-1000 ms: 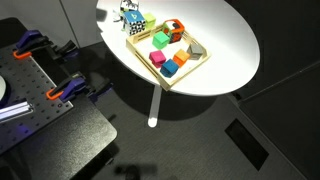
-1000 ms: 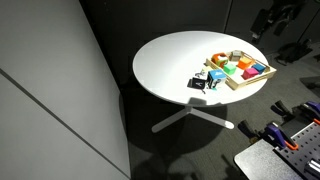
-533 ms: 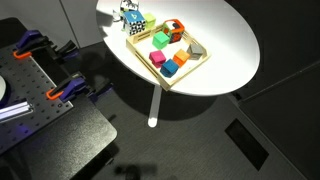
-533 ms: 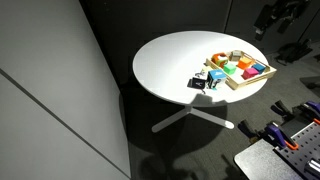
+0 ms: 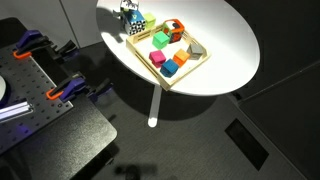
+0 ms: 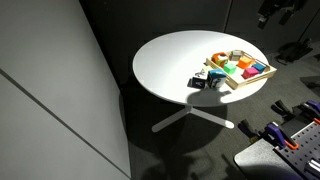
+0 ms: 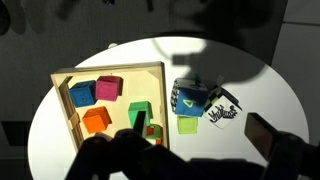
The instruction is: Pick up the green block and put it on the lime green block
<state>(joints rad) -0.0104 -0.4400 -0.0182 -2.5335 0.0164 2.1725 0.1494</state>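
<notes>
Arm (image 6: 277,10) just drifted up a bit, so nothing's started: green block (image 7: 139,117) untouched in the tray (image 7: 110,68), lime green block (image 7: 187,124) beside it, jaws open and empty.

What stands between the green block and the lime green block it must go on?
The side wall of the wooden tray: the green block lies inside the tray, the lime green block outside it, beside a dark patterned cube. Nothing else visible intervenes.
</notes>
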